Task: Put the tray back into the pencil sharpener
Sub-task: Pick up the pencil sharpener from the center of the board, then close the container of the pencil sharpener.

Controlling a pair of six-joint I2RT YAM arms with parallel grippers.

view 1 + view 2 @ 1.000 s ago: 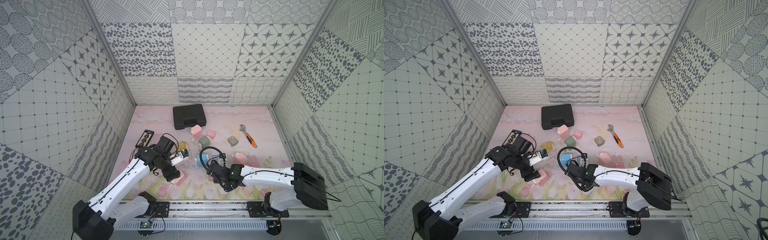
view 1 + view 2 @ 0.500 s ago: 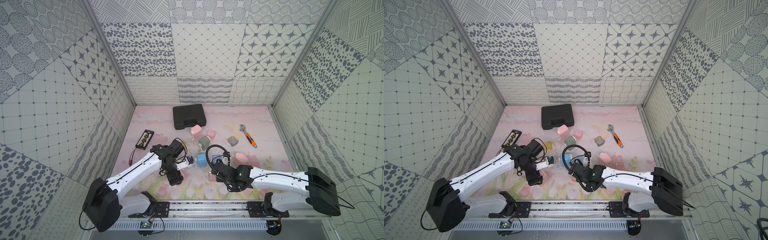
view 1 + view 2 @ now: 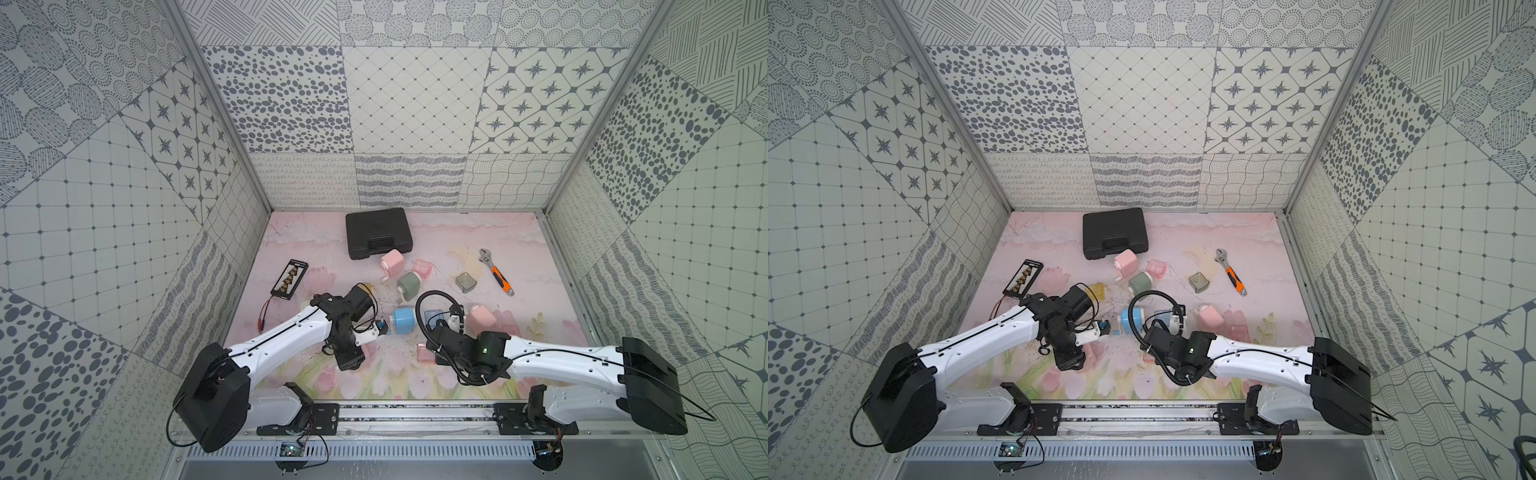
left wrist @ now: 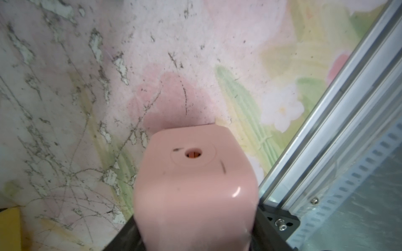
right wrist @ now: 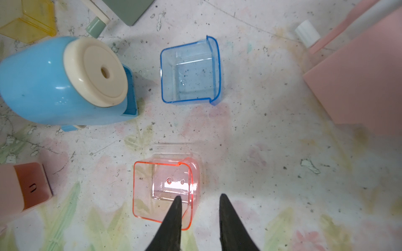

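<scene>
- Left gripper: jaws clamped on the pink sharpener, which is nearer the robot's base than the blue sharpener and on its left side.
- Right gripper: jaws apart, straddling one wall of the pink tray. One fingertip is inside the tray, the other outside, with a gap beside the wall.
- Pink tray: open side up on the mat, nearer the base than the blue sharpener and to its right. It is apart from the pink sharpener, not inserted.
- Blue tray: open side up, just right of the blue sharpener.
</scene>
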